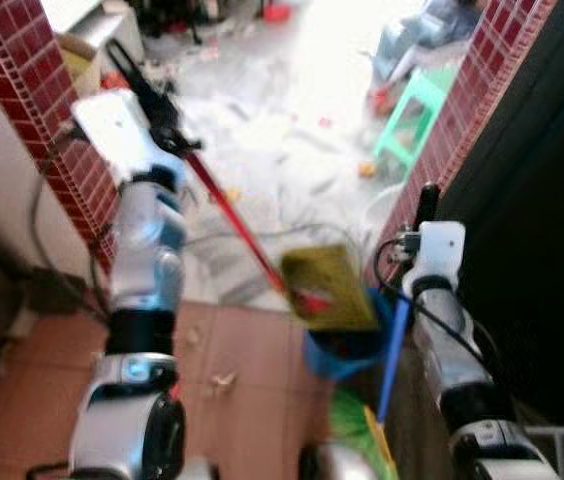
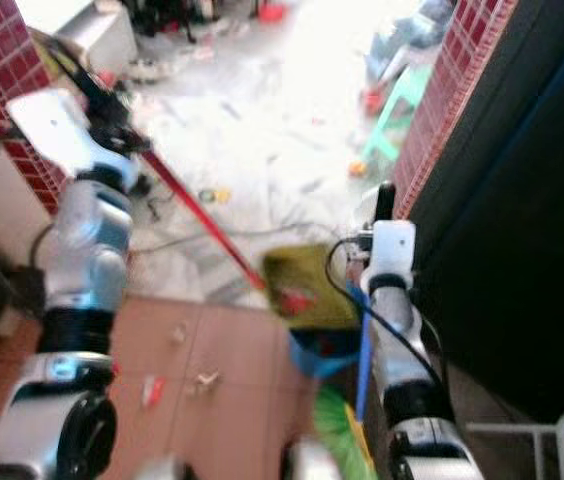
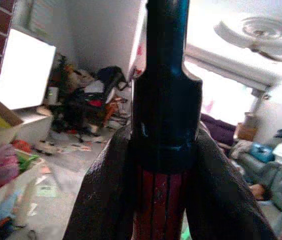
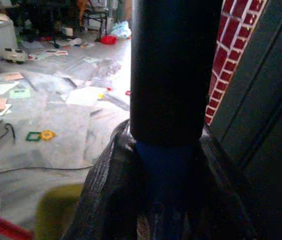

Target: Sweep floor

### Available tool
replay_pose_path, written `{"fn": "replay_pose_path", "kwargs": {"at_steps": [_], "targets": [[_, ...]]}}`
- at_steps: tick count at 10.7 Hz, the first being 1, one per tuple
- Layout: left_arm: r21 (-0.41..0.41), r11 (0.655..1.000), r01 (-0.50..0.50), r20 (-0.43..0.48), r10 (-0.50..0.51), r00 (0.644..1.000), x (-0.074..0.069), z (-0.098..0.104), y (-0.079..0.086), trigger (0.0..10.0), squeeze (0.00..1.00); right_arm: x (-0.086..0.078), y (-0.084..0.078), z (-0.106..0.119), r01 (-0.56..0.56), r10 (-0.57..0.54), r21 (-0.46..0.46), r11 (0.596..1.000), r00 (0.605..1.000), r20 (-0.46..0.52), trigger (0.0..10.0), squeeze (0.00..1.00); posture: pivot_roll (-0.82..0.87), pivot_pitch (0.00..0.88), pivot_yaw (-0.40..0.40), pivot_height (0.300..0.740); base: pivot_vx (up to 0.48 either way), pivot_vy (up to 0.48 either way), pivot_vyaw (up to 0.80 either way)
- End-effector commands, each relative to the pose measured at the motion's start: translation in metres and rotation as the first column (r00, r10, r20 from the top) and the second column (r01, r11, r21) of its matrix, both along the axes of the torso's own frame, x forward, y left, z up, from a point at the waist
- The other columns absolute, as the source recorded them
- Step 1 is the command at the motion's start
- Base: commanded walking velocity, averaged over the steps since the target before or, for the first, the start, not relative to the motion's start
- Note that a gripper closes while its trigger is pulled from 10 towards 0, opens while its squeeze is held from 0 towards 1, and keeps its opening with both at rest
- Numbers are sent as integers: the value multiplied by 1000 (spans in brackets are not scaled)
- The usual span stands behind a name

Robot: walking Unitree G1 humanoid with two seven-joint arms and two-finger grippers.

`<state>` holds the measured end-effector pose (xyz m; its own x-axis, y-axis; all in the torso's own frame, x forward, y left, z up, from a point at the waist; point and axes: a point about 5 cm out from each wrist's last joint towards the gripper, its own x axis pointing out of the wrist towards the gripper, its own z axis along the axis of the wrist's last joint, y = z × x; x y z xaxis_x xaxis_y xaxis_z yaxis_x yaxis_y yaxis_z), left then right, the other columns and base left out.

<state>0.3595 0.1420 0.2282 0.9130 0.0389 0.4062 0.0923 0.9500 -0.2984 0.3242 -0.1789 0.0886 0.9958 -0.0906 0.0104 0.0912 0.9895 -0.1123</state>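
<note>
Left jaws clamped round the top of a red-handled dustpan, fingers closed hard on the dark grip where it meets the red shaft. From there, handle slanting down and away to the yellow-green pan, hanging tilted just above a blue bucket.

Right jaws likewise shut on the black-capped upper end of a blue-handled broom, shaft dropping straight below the jaws to green bristles near the robot's feet.

Both tools probably light, stiff and long, so likely to swing at the far end; smooth plastic shafts apt to twist inside the jaws. Best held where already held, at the thicker grip sleeves, for leverage. Pan thin, likely to flex if pressed hard.

Scraps on the brown tile floor below and between the two jaws; more litter scattered over the pale marble floor beyond, ahead of both.
</note>
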Motion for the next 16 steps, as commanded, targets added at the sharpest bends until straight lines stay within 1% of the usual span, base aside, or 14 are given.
{"fn": "replay_pose_path", "kwargs": {"at_steps": [1, 3, 4, 5, 6, 7, 9, 10, 11, 12, 13, 14, 15, 16], "targets": [[4, 1000, -14, 63, 13, 998, -2, 13, 2, 10000, 0, 3, 4, 9, -12, 12, -6, 1000, 999, 42, 10000, 0, -36, 13, -32, 740, 0, 0, 0], [113, 993, -19, 85, 10, 996, -4, 9, -11, 10000, 0, 3, 4, 9, -9, 9, -4, 1000, 999, 43, 10000, 0, -39, 18, -28, 740, 0, 0, 0], [138, 990, 5, 90, -17, 996, -4, 8, -20, 10000, 0, 3, 5, 9, -7, 7, -2, 1000, 999, 45, 10000, 0, -42, 19, -25, 740, 0, 0, 0], [144, 989, 22, 85, -35, 996, -3, 5, -30, 10000, 0, 3, 5, 10, -3, 3, -1, 1000, 999, 48, 10000, 0, -46, 20, -21, 740, 0, 0, 0], [157, 987, 19, 95, -34, 995, -1, 6, -36, 10000, 0, 3, 5, 10, 1, -1, 1, 1000, 999, 51, 10000, 0, -47, 21, -20, 740, 0, 0, 0], [154, 988, 21, 97, -36, 995, -1, 7, -39, 10000, 0, 3, 4, 10, 2, -2, 1, 1000, 999, 51, 10000, 0, -50, 22, -18, 740, 0, 0, 0], [203, 979, 17, 150, -48, 988, 2, 17, -58, 10000, 0, 2, 4, 10, 8, -8, 3, 1000, 999, 54, 10000, 0, -55, 24, -14, 740, 0, 0, 0], [231, 972, 36, 175, -78, 981, 3, 21, -73, 10000, 0, 2, 4, 10, 10, -10, 1, 1000, 998, 56, 10000, 0, -59, 24, -11, 740, 0, 0, 0], [279, 958, 74, 213, -136, 968, -1, 26, -94, 10000, 0, 2, 4, 11, 13, -13, 0, 1000, 998, 59, 10000, 0, -59, 24, -11, 740, 0, 0, 0], [310, 945, 104, 237, -182, 954, -5, 27, -108, 10000, 0, 1, 4, 11, 14, -14, -1, 1000, 998, 59, 10000, 0, -59, 24, -11, 740, 0, 0, 0], [363, 919, 153, 265, -259, 929, -12, 26, -128, 10000, 0, 1, 4, 11, 14, -14, 0, 1000, 998, 61, 10000, 0, -64, 25, -10, 740, 0, 0, 0], [411, 892, 189, 284, -323, 903, -20, 24, -142, 10000, 0, 0, 4, 11, 15, -15, 1, 1000, 998, 62, 10000, 0, -66, 28, -9, 740, 0, 0, 0], [444, 866, 231, 285, -381, 880, -26, 19, -153, 10000, 0, 0, 4, 11, 16, -16, 2, 1000, 998, 64, 10000, 0, -68, 29, -8, 740, 0, 0, 0], [472, 830, 298, 269, -457, 848, -31, 14, -163, 10000, 0, 0, 4, 11, 18, -18, 3, 1000, 998, 64, 10000, 0, -68, 29, -8, 740, 0, 0, 0]]}}
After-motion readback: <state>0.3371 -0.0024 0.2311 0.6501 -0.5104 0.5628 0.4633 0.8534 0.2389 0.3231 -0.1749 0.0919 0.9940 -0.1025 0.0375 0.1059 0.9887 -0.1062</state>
